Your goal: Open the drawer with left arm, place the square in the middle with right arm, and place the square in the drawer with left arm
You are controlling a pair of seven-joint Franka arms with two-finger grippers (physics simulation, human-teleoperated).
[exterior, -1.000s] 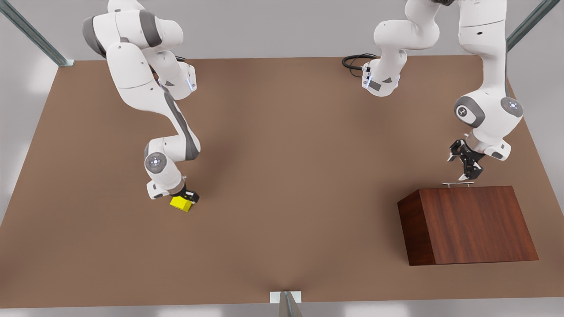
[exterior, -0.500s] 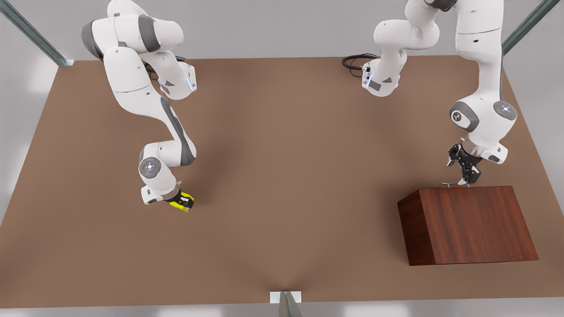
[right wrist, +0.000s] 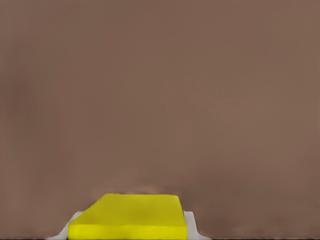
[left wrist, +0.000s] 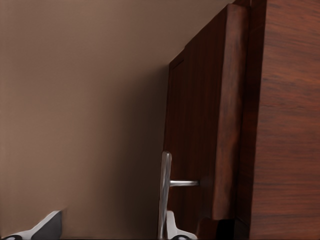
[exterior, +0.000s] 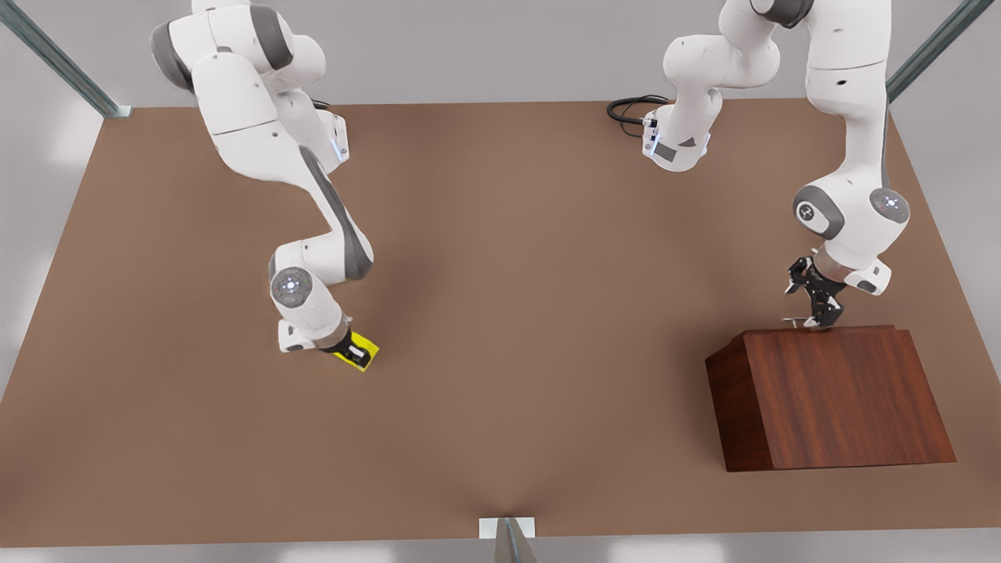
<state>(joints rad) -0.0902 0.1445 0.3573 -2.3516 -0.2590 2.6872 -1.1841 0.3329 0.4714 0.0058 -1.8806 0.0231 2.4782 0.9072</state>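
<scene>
Front view: right claw (exterior: 353, 353) clamped on the square (exterior: 361, 352), yellow showing on both sides of the fingers, near the table's (exterior: 500, 313) left half as seen there, well short of the middle. Right wrist view confirms: square (right wrist: 130, 216) seated between the fingers, bare brown table ahead. Cannot tell whether lifted clear or just resting on the surface.

Left claw (exterior: 817, 309) at the far edge of the cabinet (exterior: 837, 399), down on the handle (exterior: 794, 320). Left wrist view: handle (left wrist: 165, 192) between the fingertips (left wrist: 47, 225), bar running along the drawer (left wrist: 220, 125) front. Fingers apart either side of the bar; not visibly pinching yet. Drawer front proud of the cabinet by a thin step at most, so read as barely started.

Key relation: middle lies toward the cabinet side from the right claw, across open table. Pull direction for drawer is away from cabinet toward the table's far edge, perpendicular to the bar.

Surface plain matte brown, no marks. Grey walls, metal frame struts at the corners.
</scene>
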